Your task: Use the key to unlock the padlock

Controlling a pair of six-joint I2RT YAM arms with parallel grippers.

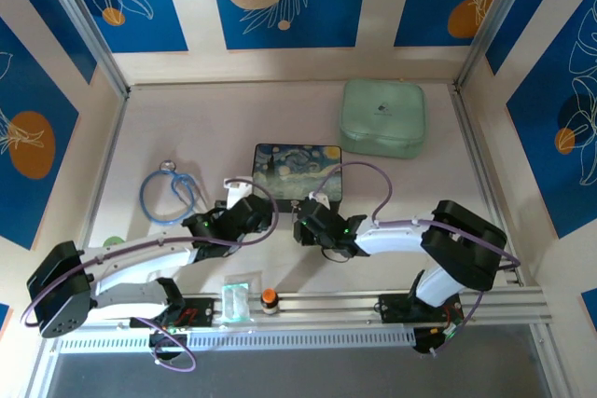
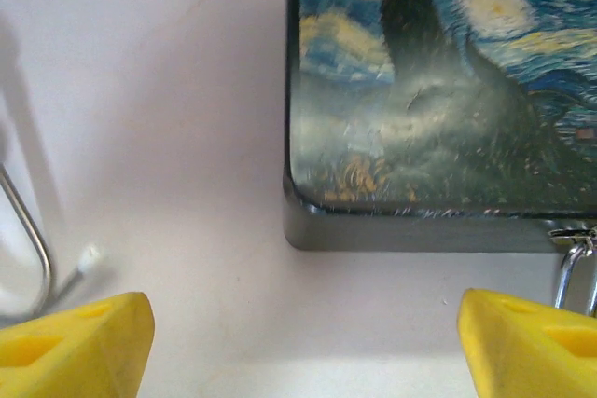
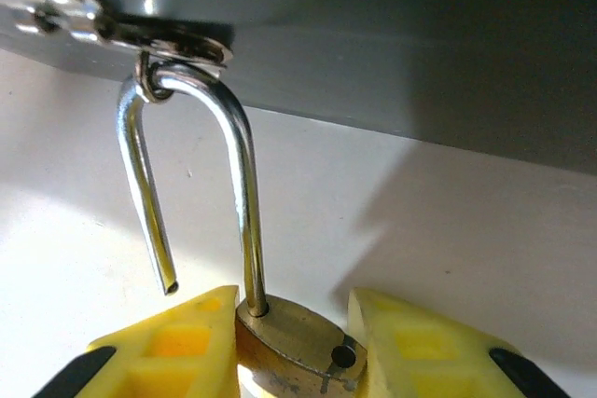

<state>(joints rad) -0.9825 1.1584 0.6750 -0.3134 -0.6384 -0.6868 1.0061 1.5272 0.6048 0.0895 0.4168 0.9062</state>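
Right gripper [image 3: 291, 323] clamped on padlock [image 3: 291, 356] body at box [image 1: 298, 172] 6 o'clock edge; shackle [image 3: 244, 202] one leg free, hooked through hasp [image 3: 140, 34]. Left gripper [image 2: 303, 319] spread wide at box's 7 o'clock corner.

- I can read no words, numbers or brands anywhere.
- The mint-green case [image 1: 382, 116] carries a small dark mark, too tiny for me to read.
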